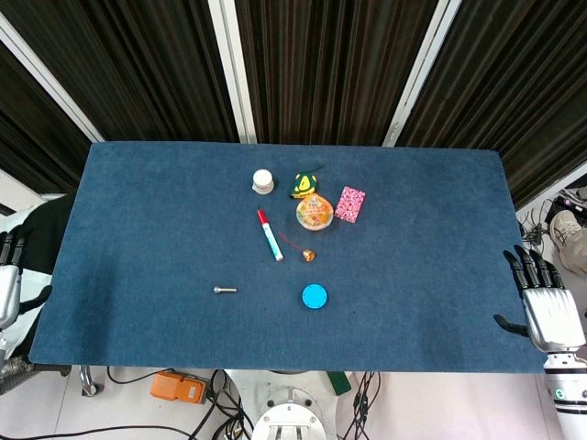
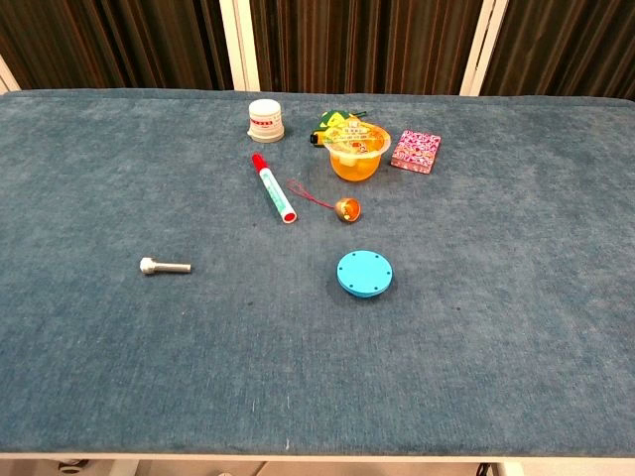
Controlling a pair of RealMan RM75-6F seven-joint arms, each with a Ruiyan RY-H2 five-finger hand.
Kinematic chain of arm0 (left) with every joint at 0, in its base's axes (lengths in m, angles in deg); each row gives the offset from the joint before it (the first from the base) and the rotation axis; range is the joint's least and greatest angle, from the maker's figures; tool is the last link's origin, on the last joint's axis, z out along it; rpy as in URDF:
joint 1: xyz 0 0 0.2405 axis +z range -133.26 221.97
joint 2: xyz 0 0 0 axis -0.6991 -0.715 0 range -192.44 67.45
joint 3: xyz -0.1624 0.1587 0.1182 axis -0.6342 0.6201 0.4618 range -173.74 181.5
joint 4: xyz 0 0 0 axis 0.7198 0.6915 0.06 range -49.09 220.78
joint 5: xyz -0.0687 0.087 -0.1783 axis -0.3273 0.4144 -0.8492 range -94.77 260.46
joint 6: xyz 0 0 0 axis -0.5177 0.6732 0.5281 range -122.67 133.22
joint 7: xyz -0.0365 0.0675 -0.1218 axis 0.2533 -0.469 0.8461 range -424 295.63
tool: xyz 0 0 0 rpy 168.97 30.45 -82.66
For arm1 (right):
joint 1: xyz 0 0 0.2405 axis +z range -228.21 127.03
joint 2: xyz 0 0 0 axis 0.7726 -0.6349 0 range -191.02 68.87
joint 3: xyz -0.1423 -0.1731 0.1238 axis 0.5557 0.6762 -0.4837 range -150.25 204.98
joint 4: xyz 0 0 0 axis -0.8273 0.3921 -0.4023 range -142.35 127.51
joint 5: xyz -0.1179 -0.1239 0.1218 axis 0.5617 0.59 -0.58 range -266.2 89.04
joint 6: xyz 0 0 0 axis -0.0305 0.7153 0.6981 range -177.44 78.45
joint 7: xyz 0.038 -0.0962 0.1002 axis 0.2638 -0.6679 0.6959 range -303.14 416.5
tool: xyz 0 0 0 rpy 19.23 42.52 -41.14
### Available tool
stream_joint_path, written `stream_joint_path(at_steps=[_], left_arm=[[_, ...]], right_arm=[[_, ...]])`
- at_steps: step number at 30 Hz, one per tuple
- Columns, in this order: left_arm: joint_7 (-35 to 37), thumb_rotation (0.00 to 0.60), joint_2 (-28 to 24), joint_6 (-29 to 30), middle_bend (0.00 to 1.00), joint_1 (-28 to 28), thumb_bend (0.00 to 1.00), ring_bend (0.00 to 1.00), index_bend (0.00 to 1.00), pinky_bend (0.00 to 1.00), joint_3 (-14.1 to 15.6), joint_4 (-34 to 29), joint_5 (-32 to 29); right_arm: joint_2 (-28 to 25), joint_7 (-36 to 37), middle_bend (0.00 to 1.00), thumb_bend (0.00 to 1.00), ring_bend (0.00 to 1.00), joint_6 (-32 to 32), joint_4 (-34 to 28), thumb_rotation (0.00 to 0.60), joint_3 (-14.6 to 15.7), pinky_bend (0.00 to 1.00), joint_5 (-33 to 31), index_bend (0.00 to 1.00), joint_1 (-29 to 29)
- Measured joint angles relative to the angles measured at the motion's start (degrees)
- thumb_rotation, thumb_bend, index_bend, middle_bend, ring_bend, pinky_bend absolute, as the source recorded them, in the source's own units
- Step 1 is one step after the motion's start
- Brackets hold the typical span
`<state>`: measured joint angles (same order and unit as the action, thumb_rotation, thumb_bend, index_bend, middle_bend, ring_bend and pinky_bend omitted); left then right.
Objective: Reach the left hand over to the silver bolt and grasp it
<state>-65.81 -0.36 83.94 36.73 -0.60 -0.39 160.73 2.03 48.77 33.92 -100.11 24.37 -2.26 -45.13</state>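
Silver bolt (image 1: 225,291) lying flat on table (image 1: 138,229), 9 o'clock of blue disc (image 1: 315,296). Left hand (image 1: 7,280) off table's left edge, mostly cropped, grip unreadable. Right hand (image 1: 543,302) spread, empty. Risk: thin bolt rolling or slipping from fingertips against cloth.

No text on any object here can be read.

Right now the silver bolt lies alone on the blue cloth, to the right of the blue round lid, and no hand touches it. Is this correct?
Not quite: the silver bolt lies to the left of the blue round lid, not the right, as the chest view shows. It does lie alone on the blue cloth, and no hand touches it.
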Motion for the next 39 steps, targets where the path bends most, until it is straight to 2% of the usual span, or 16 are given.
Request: stream_joint_path(at_steps=[2,6,9,21,32,39], left_arm=[[0.0,0.6,0.0,0.0,0.0,0.0,0.2,0.0,0.06,0.07,0.0,-0.1,0.0],[-0.1,0.6,-0.1,0.1,0.0,0.0,0.21,0.0,0.06,0.07,0.0,-0.2,0.0],[0.0,0.6,-0.1,0.1,0.0,0.0,0.21,0.0,0.06,0.07,0.0,-0.2,0.1],[-0.5,0.6,0.6,-0.5,0.0,-0.1,0.25,0.0,0.06,0.07,0.4,-2.2,0.2],[-11.2,0.6,3.1,-5.2,0.0,-4.8,0.25,0.0,0.11,0.07,0.6,-10.2,1.5],[-19.4,0.6,6.7,-12.8,0.0,-10.1,0.24,0.0,0.17,0.07,0.2,-15.1,-1.6]], right_arm=[[0.0,-0.1,0.08,0.2,0.07,0.0,0.0,0.6,0.0,0.16,0.0,0.06,0.0],[0.0,-0.5,0.08,0.54,0.07,0.0,-0.1,0.6,0.0,0.16,0.0,0.06,0.0],[0.0,-1.2,0.08,0.7,0.07,0.1,-0.1,0.6,0.0,0.16,-0.1,0.06,0.0],[0.0,-0.5,0.08,0.72,0.07,-0.3,-0.5,0.6,-0.1,0.16,-0.5,0.06,0.0],[-0.4,0.7,0.08,0.72,0.07,-1.1,-0.5,0.6,-0.1,0.16,-0.7,0.06,0.3],[-0.4,1.2,0.08,0.72,0.07,-1.4,-0.5,0.6,-0.2,0.16,-1.1,0.06,0.5]])
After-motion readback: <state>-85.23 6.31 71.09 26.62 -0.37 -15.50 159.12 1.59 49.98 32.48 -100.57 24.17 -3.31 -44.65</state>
